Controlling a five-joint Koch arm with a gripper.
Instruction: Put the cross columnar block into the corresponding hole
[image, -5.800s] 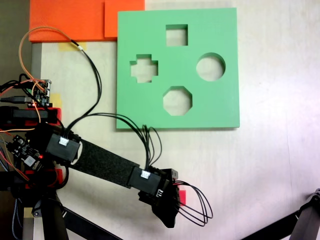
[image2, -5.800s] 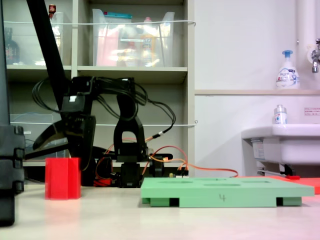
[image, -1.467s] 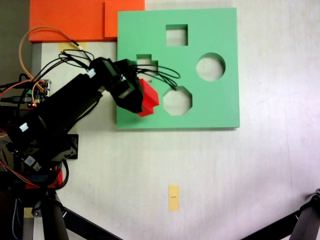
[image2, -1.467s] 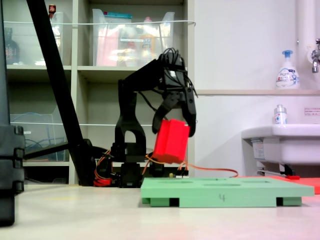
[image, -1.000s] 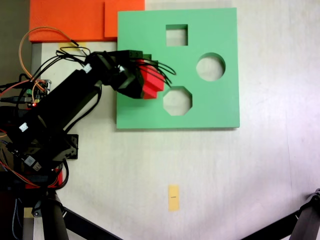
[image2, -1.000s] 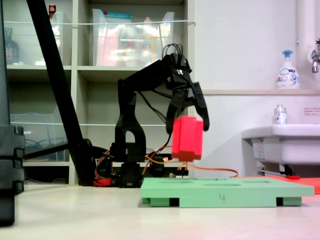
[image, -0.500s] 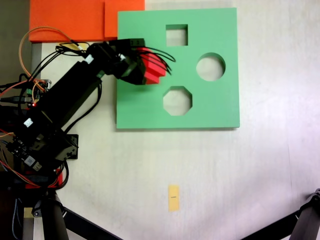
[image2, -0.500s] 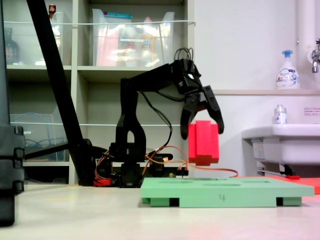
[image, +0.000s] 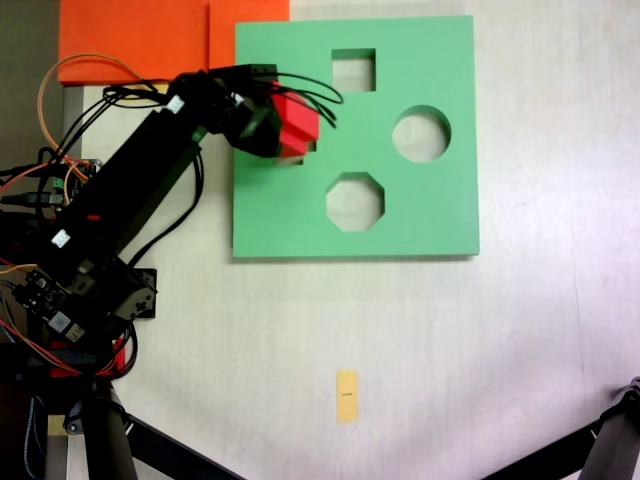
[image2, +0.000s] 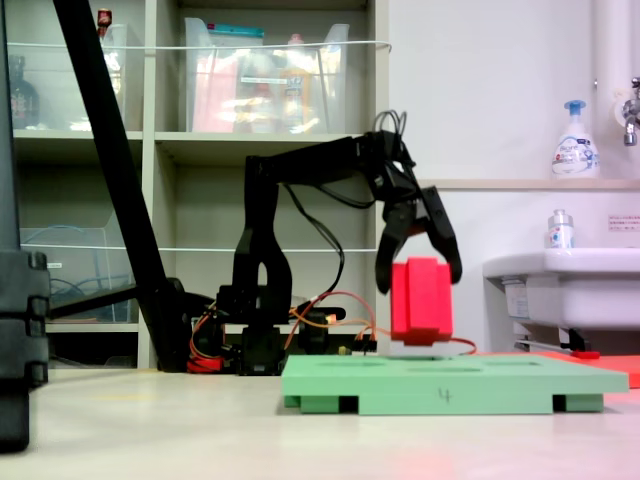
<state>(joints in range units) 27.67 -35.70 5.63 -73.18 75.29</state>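
Observation:
My gripper (image: 283, 124) is shut on the cross columnar block (image: 297, 120), a bright red foam piece. In a fixed view from above, the block hangs over the left part of the green foam board (image: 410, 215) and covers most of the corresponding hole (image: 292, 160); only the hole's lower edge peeks out. In a fixed view from the side, the block (image2: 421, 298) stands upright between the dark jaws of the gripper (image2: 420, 285). Its base hovers a little above the board (image2: 450, 384).
The board also has a square cutout (image: 353, 70), a round one (image: 421, 135) and an octagonal one (image: 354, 201). A yellow tag (image: 346, 395) lies on the table near the front. Orange foam sheets (image: 140, 40) lie at the back left. The arm's base and wires (image: 70, 290) stand at the left.
The gripper has carried the red block from above the board's near left part toward the plus-shaped cutout, turning it upright and lowering it closer to the board.

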